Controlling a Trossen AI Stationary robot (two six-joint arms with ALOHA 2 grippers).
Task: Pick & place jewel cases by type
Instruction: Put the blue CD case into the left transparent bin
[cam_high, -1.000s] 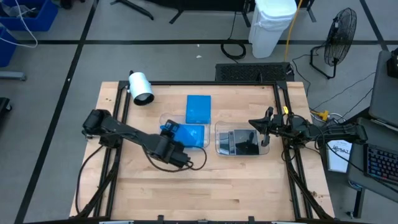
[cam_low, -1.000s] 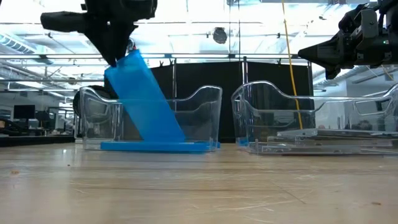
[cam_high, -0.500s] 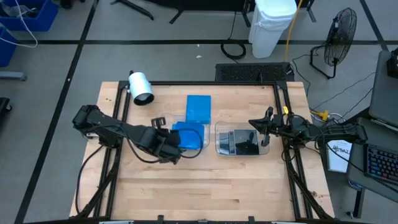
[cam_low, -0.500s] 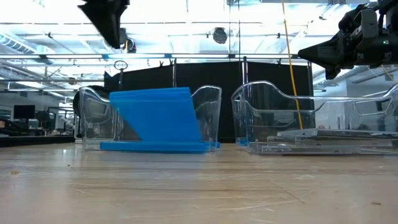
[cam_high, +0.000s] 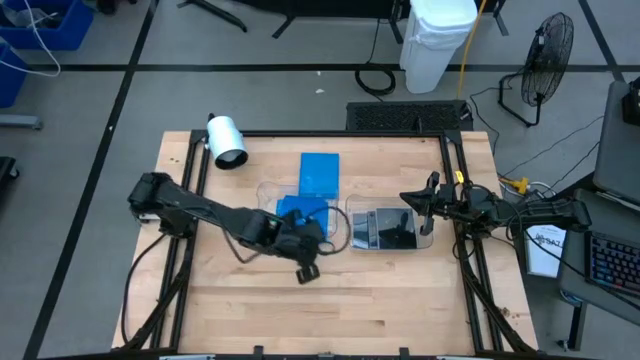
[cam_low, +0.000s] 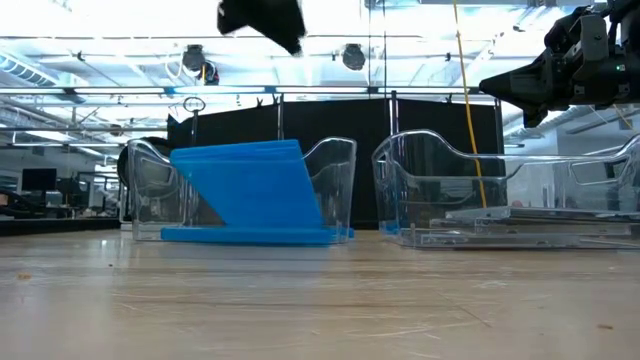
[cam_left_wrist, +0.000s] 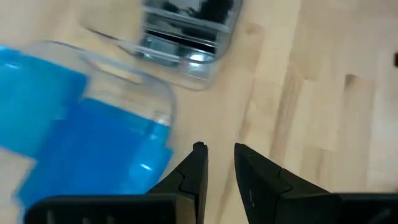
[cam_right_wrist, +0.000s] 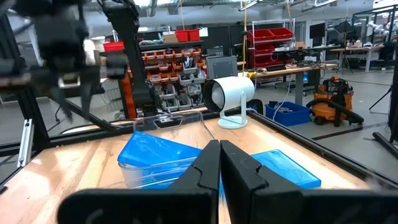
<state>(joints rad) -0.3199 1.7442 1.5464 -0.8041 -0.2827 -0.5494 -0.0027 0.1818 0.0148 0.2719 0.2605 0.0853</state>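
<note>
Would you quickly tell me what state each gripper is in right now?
Left gripper: fingers slightly apart, holding nothing, above the table beside the blue jewel case.
Right gripper: shut, empty.

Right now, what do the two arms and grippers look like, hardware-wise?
Both arms are black, jointed, with black cables looping alongside. The left gripper has two dark tapered angular fingers. The right gripper has matching dark fingers; a yellow spot shows beside its wrist from above.

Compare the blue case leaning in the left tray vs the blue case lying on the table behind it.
Pose: the leaning blue case is tilted, propped inside the left tray; the loose blue case lies flat.
Place: the leaning blue case is in the tray, on another blue case; the loose blue case sits on bare wood, outside any tray.
Shared: both are bright blue, and no tool holds either.
</note>
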